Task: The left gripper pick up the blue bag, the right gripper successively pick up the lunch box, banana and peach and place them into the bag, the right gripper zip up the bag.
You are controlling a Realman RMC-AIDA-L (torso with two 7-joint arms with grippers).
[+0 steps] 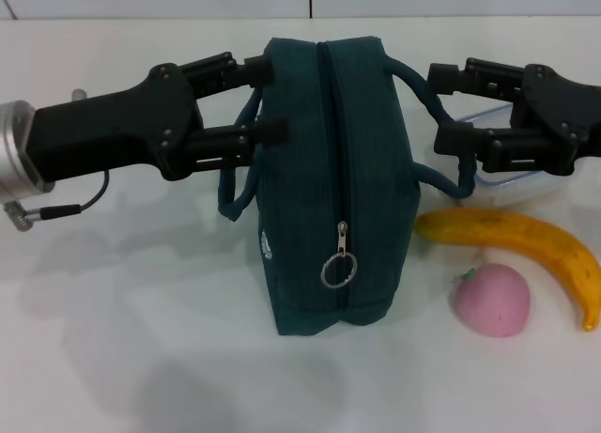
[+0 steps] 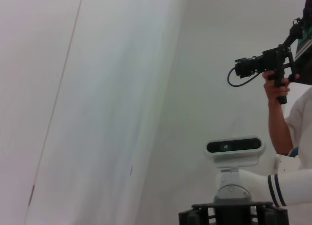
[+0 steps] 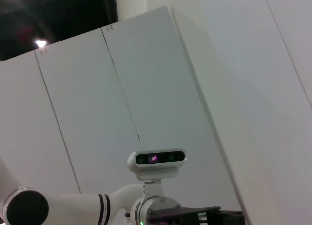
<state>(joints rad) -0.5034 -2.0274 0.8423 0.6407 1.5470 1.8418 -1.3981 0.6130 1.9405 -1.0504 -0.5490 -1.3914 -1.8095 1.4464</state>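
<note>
The blue bag [image 1: 329, 179] stands at the frame's centre, zipped shut, ring pull low on its front. The left tool [image 1: 263, 102], fingers apart, straddles the left handle; the right tool [image 1: 449, 106], also spread, sits at the right handle. Risk — the closed zipper blocks loading, and a one-handle lift may tip the bag onto the banana [image 1: 526, 245] and peach [image 1: 492, 300] at lower right. The lunch box [image 1: 507, 175] hides behind the right tool. White table [image 1: 141, 339], pale wall panels, a person holding a black control arm.
</note>
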